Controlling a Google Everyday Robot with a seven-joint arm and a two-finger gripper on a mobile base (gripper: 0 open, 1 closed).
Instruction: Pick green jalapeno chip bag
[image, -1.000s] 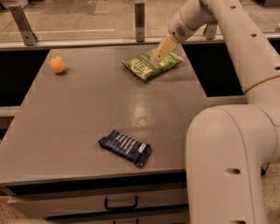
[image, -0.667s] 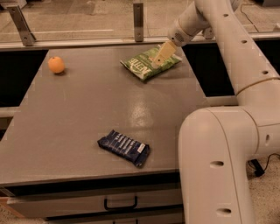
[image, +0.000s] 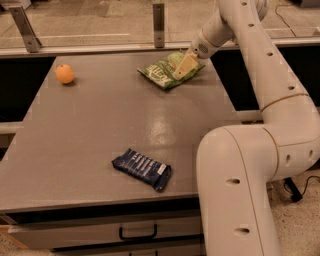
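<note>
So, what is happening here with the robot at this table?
The robot arm reaches over the grey table to its far side. Its gripper is down on the right part of the green chip bag, which lies on the table and is not lifted yet. An orange sits at the far left and a dark blue packet lies near the front edge, both away from the gripper.

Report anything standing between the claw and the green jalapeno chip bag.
Nothing visible does. The claw is right at the green jalapeno chip bag, over one end of it, near the table's far edge. The orange and the dark blue packet lie well away.
</note>
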